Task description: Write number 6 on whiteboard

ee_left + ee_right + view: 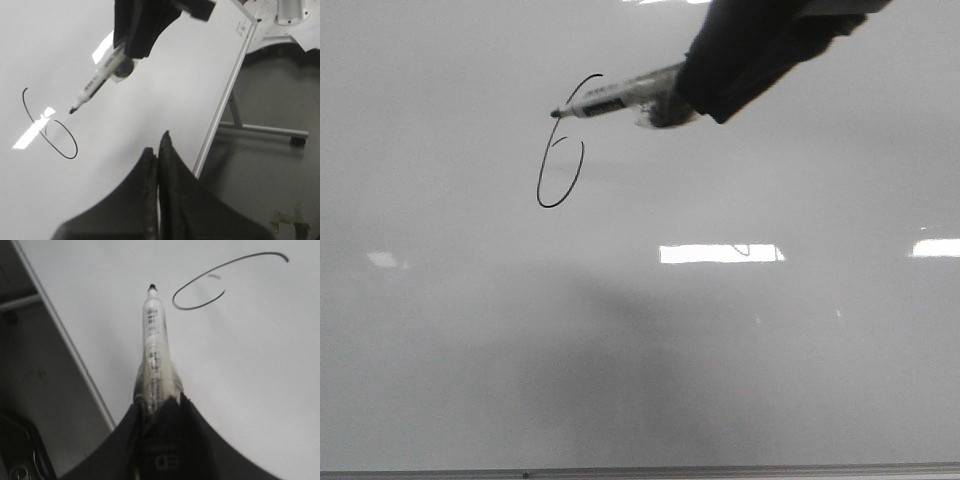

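Right gripper (156, 402) black fingers pinching a white-barrelled black-tipped marker (615, 98), tip beside the thin black hand-drawn number 6 (562, 148), loop not closed, on the glossy pale grey whiteboard (720, 350), left gripper (158, 152) fingers pressed together, holding nothing, near the board.

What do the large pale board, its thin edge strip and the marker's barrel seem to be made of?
Large pale grey-white whiteboard: smooth glossy coated surface, mirroring bright lights. Thin grey edge strip: probably metal, straight with a dull sheen. White marker barrel: likely plastic, printed with black text.
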You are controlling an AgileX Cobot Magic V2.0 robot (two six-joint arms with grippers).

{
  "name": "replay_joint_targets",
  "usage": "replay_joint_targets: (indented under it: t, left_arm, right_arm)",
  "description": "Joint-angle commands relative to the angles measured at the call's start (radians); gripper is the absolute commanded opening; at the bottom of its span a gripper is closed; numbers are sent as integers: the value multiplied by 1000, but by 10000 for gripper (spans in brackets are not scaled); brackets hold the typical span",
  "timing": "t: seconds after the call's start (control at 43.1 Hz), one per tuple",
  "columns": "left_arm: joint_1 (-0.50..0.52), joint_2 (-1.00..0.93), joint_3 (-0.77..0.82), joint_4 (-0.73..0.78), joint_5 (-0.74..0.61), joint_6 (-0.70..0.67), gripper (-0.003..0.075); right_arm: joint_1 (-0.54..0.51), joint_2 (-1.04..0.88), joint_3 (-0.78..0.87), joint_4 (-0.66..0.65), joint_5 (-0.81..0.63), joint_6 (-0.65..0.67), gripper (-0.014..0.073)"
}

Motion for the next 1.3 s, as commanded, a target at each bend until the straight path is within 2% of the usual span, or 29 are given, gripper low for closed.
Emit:
replay_joint_targets:
  t: [0.0, 0.046, 0.116, 0.139, 0.162, 0.209, 0.255, 0.302, 0.464, 0.696, 1.044, 1.137, 1.206, 1.276]
  left_arm:
    - [1, 88, -91, 58, -28, -9, 1]
    - [1, 137, -120, 79, -15, -6, 45]
    - [1, 209, -162, 88, 3, 14, 152]
    - [1, 244, -179, 88, 12, 29, 224]
    - [1, 256, -190, 88, 14, 36, 255]
    - [-1, 301, -213, 88, 17, 49, 374]
    - [-6, 335, -236, 88, 17, 68, 449]
    - [-22, 365, -253, 91, 17, 73, 484]
    - [-77, 442, -280, 110, 15, 73, 435]
    - [-81, 468, -282, 106, 2, 73, 324]
    - [-81, 468, -282, 106, 3, 73, 75]
    - [-81, 468, -282, 106, 3, 73, 42]
    - [-81, 468, -282, 106, 3, 73, 41]
    - [-81, 468, -282, 102, 3, 73, 41]
  right_arm:
    - [12, -56, -20, -13, 56, -103, -59]
    - [31, -69, -20, -13, 81, -130, -59]
    - [66, -87, -20, -13, 86, -134, -59]
    - [81, -93, -20, -13, 86, -134, -59]
    - [97, -100, -20, -13, 86, -134, -59]
    - [124, -107, -20, -14, 86, -135, -59]
    - [150, -110, -20, -14, 84, -135, -59]
    - [172, -111, -21, -14, 84, -135, -59]
    - [231, -111, -21, -14, 67, -135, -59]
    - [268, -111, -21, -14, 61, -135, -59]
    - [268, -111, -21, -8, 56, -134, -45]
    - [268, -111, -21, -7, 56, -133, 65]
    - [263, -111, -21, -7, 55, -133, 212]
    - [254, -111, -21, -7, 54, -125, 401]
